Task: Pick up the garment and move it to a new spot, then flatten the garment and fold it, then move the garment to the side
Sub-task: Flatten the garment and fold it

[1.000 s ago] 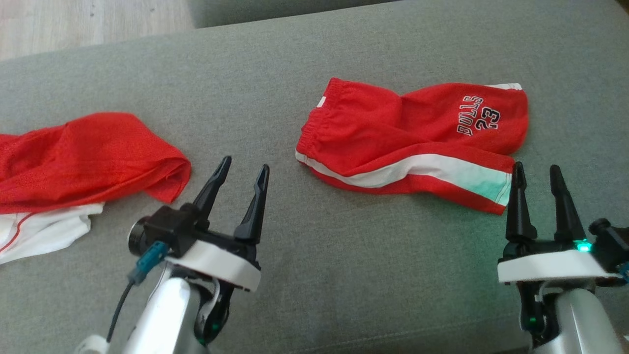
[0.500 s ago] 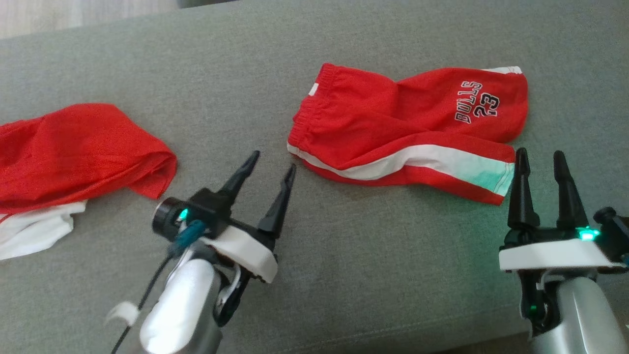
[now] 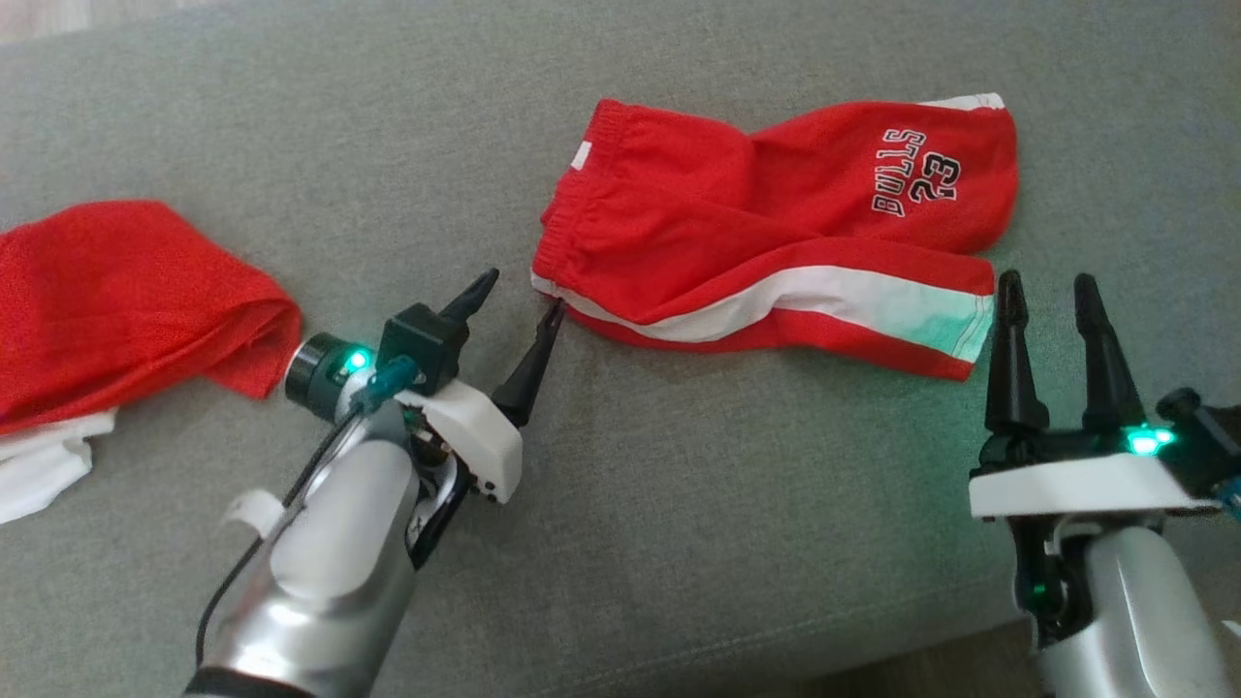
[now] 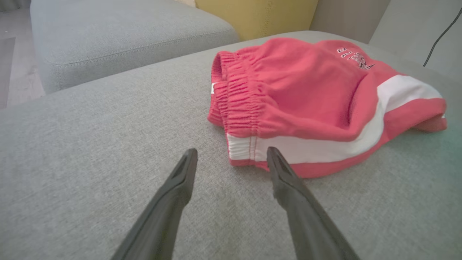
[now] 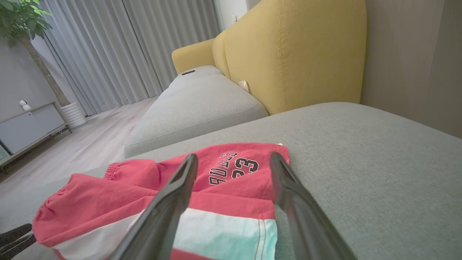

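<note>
The garment [image 3: 756, 223] is a pair of red shorts with a white side stripe and "BULLS 23" print, lying crumpled on the grey sofa seat [image 3: 679, 485]. My left gripper [image 3: 519, 296] is open, low over the seat, its fingertips right at the waistband's near corner. In the left wrist view the shorts [image 4: 306, 97] lie just beyond the left gripper [image 4: 231, 151], with the right fingertip at the white stripe's end. My right gripper [image 3: 1047, 281] stands open beside the leg hem. In the right wrist view the right gripper [image 5: 234, 156] frames the shorts [image 5: 90, 202]. Neither holds anything.
A second red garment [image 3: 126, 291] with a white piece [image 3: 39, 465] under it lies at the seat's left. A yellow backrest [image 5: 296, 54] and another grey cushion [image 5: 195, 104] stand beyond the seat. The seat's front edge runs close to my arms.
My left gripper has reached forward and to the right, up to the waistband corner of the shorts. The head camera has shifted. The right gripper has kept its place by the hem.
</note>
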